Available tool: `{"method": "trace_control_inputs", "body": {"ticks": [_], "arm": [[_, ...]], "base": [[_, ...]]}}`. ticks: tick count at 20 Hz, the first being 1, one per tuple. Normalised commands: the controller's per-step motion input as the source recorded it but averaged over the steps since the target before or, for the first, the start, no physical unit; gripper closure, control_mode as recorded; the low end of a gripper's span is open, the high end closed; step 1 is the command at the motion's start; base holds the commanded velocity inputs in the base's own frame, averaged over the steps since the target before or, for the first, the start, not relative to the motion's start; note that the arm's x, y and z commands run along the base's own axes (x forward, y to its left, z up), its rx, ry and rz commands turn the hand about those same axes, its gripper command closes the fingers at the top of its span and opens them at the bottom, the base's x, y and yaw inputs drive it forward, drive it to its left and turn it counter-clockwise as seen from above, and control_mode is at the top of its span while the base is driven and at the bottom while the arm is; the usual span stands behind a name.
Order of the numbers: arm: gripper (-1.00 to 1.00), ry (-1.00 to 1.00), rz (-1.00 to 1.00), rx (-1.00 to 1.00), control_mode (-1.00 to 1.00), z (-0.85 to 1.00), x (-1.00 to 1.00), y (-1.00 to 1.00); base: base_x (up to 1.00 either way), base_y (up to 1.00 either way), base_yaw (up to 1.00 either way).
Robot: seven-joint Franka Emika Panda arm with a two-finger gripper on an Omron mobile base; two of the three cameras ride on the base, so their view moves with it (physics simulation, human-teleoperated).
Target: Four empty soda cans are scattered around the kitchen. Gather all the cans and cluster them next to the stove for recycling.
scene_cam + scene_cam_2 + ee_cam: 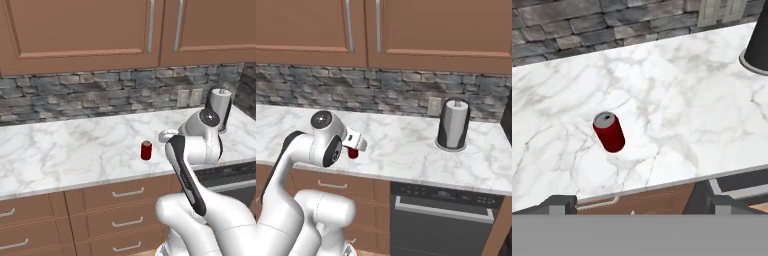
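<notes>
Presently, a dark red soda can (609, 131) stands upright on the white marble counter (60, 145), alone on a bare stretch toward the front edge, with wooden drawers (125, 195) below. The gripper (637, 204) hangs above the counter's front edge, well apart from the can, its two finger tips (558, 204) spread wide and holding nothing. Further right, a tall grey paper towel holder (454, 123) rests near the stone backsplash (381, 90), above a dark built-in appliance (443, 220) under the counter.
</notes>
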Motion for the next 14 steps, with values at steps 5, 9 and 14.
{"method": "trace_control_inputs", "body": {"ticks": [5,9,14], "arm": [[-1.00,0.00,0.00,0.00,1.00,0.00,0.00,0.00],[-1.00,0.00,0.00,0.00,1.00,0.00,0.00,0.00],[-1.00,0.00,0.00,0.00,1.00,0.00,0.00,0.00]], "base": [[0.20,-0.14,0.12],[0.16,-0.12,0.13],[0.57,-0.15,0.09]]}}
